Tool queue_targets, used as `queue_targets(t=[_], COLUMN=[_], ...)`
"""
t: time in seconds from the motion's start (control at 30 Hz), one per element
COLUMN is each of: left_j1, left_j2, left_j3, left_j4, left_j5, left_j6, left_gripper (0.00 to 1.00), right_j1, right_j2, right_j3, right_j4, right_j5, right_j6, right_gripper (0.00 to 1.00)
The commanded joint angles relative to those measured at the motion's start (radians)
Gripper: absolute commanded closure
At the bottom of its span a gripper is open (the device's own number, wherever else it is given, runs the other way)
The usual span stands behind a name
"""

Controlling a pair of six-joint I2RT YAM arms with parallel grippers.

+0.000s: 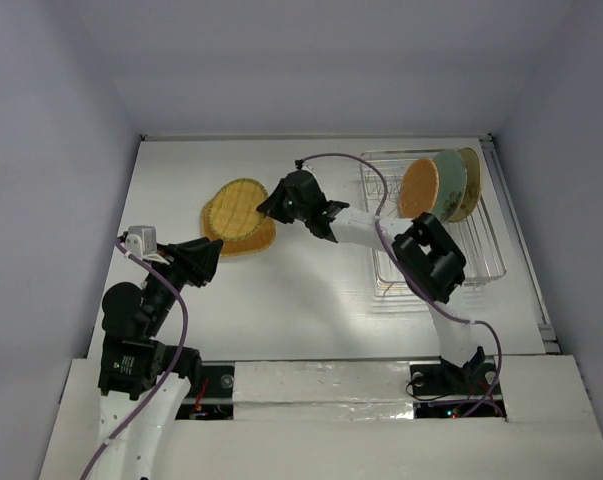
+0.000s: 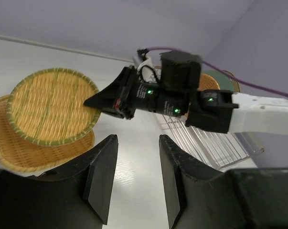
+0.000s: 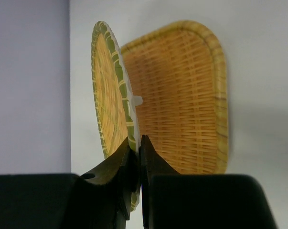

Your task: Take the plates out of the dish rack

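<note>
Starting at the near edge: your left tool is hovering spread and empty over the near-left part of the worktop, with its jaws pointing at the stack. It's likely sitting there so it isn't blocking the other arm.

Further in, left of centre, your right tool is reaching across and pinching the rim of a round ribbed plate, fingers pressed together on the edge that faces the rack. The rim grip is making sense, since it's the only part a thin two-finger tool can catch. That plate is sitting over the rounded-square orange plate, which is lying flat on the worktop. The round one is looking tilted with the gripped side higher, and you can't tell whether its far side is touching the square one.

Judgement: you're stacking it, so this is the set-down step, with release not yet done.

Going far: the dish rack is sitting toward the far-right corner, and three plates are standing on edge in its far end. They are an orange-yellow one, a pale green one and a beige one, packed close, with the tines propping them up. So two are out and three are waiting.

Risk: opening while the plate is tilted could be letting it slide off the square one, so level it first.
</note>
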Motion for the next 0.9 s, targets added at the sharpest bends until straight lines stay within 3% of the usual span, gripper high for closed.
queue_targets(t=[0.0,0.1,0.37,0.43,0.53,0.6,0.87], left_j1=[0.012,0.012,0.012,0.012,0.012,0.012,0.012], left_j2=[0.003,0.003,0.001,0.004,0.004,0.003,-0.005], left_j3=[-0.01,-0.01,-0.013,-0.011,-0.011,-0.011,-0.01], left_j4=[0.048,0.048,0.05,0.05,0.05,0.05,0.046], left_j5=[0.024,0.024,0.025,0.025,0.025,0.027,0.024], left_j6=[0.005,0.007,0.005,0.005,0.007,0.005,0.008], left_gripper=[0.63,0.63,0.63,0.63,0.63,0.63,0.63], right_j1=[0.007,0.017,0.035,0.035,0.044,0.044,0.044], right_j2=[0.023,0.07,0.089,0.107,0.095,0.08,0.054], right_j3=[0.076,0.096,0.139,0.168,0.188,0.185,0.231], right_j4=[0.183,0.162,-0.01,-0.07,-0.171,-0.225,-0.467], right_j5=[-0.04,-0.041,-0.038,-0.043,-0.017,0.011,0.119], right_j6=[0.139,0.15,0.046,-0.005,-0.079,-0.134,-0.296], right_gripper=[1.0,0.98,0.33,0.26,0.06,0.0,0.0])
